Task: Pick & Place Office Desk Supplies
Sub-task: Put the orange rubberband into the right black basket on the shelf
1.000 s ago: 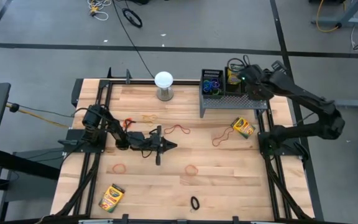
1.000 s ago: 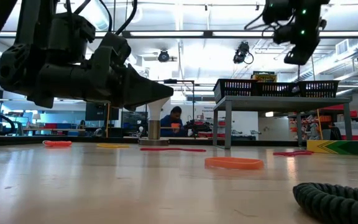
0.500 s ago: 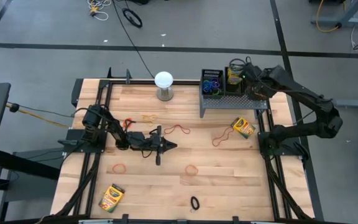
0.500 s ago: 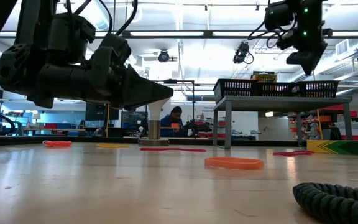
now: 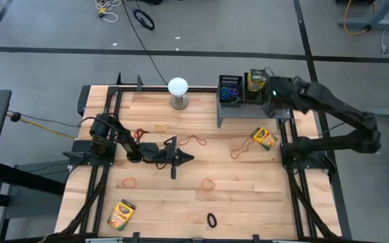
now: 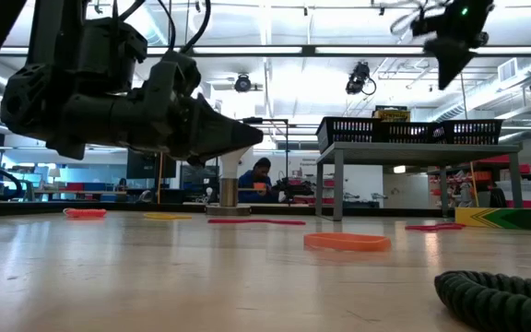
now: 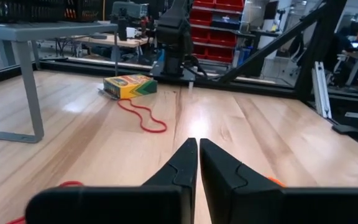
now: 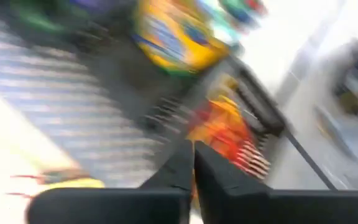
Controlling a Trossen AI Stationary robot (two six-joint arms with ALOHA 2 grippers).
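Crayon box (image 8: 176, 34) blurred (bins (image 5: 238, 91) too)

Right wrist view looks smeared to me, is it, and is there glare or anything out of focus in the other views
Right wrist view: yes, motion-smeared, though a yellow crayon box is recognisable. Left wrist view: sharp, with bright glare streaking the table. Low view: the black rubber band nearest the lens is soft, and ceiling lights wash out the background. High view: evenly lit, only the moving right arm blurred.

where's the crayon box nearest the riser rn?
High view: the crayon box lies on the table's right side, just in front of the grey riser, with a red rubber band to its left.
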